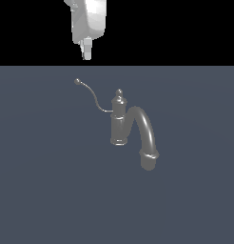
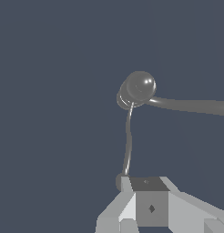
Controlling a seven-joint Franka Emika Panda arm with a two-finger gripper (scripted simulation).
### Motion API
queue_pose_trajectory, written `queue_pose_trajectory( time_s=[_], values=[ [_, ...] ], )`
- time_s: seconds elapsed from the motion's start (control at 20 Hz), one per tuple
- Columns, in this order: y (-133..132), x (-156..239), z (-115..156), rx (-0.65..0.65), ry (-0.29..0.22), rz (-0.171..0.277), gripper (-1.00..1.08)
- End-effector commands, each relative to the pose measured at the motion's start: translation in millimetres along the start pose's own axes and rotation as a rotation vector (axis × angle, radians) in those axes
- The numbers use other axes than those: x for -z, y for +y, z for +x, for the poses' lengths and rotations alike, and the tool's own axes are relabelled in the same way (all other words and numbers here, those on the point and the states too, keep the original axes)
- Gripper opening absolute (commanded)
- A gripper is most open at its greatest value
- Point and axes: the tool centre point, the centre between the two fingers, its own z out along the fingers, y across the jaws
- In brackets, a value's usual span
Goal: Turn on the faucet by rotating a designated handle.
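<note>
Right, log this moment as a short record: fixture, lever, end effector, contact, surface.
fixture: grey faucet, upright post, thick arched spout reaching toward the exterior view's right
lever: thin curved handle running from the post toward the exterior view's left, small knob at its tip
end effector: above the knob, fingers close together; open or shut unclear
contact: none visible in the exterior view
surface: plain dark blue-grey floor

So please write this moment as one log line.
phase: approach | hand: above knob of thin curved grey wire handle, no contact | grey metallic faucet: untouched
</note>
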Motion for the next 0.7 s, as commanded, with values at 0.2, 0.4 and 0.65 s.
queue_pose_trajectory(
  time_s=[0.2,0.4,0.65],
  values=[
    [-25.8,-34.5,-2.5,-0.138,0.016,-0.001,-1.00],
    [-36.3,-50.4,-3.9,-0.198,0.025,-0.001,-1.00],
    [-44.4,-63.7,-5.2,-0.247,0.033,0.000,-1.00]
  ],
)
